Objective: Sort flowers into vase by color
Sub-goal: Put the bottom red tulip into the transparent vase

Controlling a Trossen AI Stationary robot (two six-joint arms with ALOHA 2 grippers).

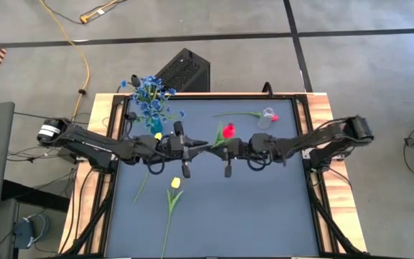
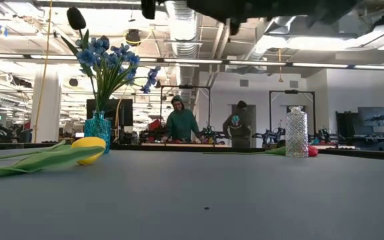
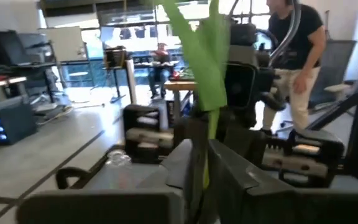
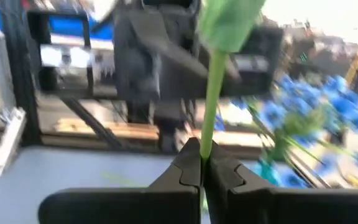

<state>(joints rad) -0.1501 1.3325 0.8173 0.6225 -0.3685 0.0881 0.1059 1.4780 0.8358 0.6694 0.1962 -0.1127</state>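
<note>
A red tulip hangs in the air over the table's middle, between my two grippers. My left gripper and my right gripper face each other, the right shut on the tulip's green stem, the left opening around it. A teal vase at the far left holds blue flowers. A yellow tulip lies flat on the table. A clear vase stands at the far right, and another red flower lies beside it. My left gripper has the tulip's stem between its two fingers, which come level from the table's left and lie across it. The stem and a leaf rise above the fingers, clear of the table. My right gripper pinches the stem between its two fingertips, level from the table's right, across the stem. The stem stands about upright above the fingers, clear of the table.
A second yellow bloom shows by the teal vase. A black box stands beyond the table's far edge. People stand in the room behind. Open mat lies in the near half of the table.
</note>
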